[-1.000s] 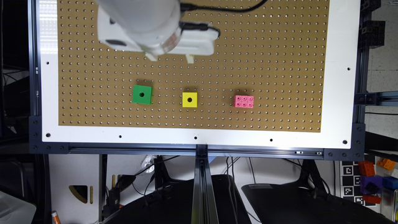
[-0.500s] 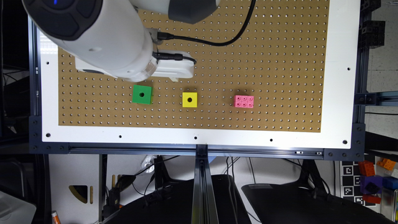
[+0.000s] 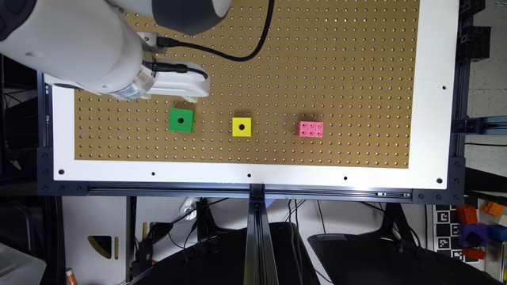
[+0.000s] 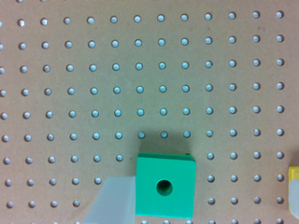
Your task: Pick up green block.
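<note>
The green block [image 3: 181, 120] lies on the brown pegboard [image 3: 317, 59], a bright green cube with a dark round hole in its top. It is the block nearest the exterior view's left in a row of three. My gripper [image 3: 186, 92] hovers just beyond its far side, apart from it. In the wrist view the green block [image 4: 165, 186] sits close by, and one pale finger [image 4: 114, 200] stands beside it with nothing held. No second finger lies against it, so the gripper is open.
A yellow cube [image 3: 241, 126] with a hole sits to the exterior view's right of the green block, its edge visible in the wrist view [image 4: 294, 186]. Further right is a pink studded brick [image 3: 310, 129]. A white border [image 3: 253, 174] frames the pegboard.
The arm has swung toward the exterior view's left and come closer to the green block. None of the three blocks has moved.
</note>
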`<state>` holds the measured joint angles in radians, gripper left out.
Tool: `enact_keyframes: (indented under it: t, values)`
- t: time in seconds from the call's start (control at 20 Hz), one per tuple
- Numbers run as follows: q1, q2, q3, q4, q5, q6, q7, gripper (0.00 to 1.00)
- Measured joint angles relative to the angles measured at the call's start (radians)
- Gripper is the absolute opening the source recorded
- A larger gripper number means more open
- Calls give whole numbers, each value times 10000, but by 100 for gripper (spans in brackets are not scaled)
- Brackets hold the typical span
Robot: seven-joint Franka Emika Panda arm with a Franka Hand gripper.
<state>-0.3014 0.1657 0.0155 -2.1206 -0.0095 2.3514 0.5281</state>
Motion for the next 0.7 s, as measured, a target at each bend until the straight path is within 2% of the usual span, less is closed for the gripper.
enact_keyframes:
  t: [0.4, 0.7]
  values:
    - [-28, 56, -5, 86, 0, 0, -10, 100]
    - [-102, 304, -5, 397, 0, -2, -50, 100]
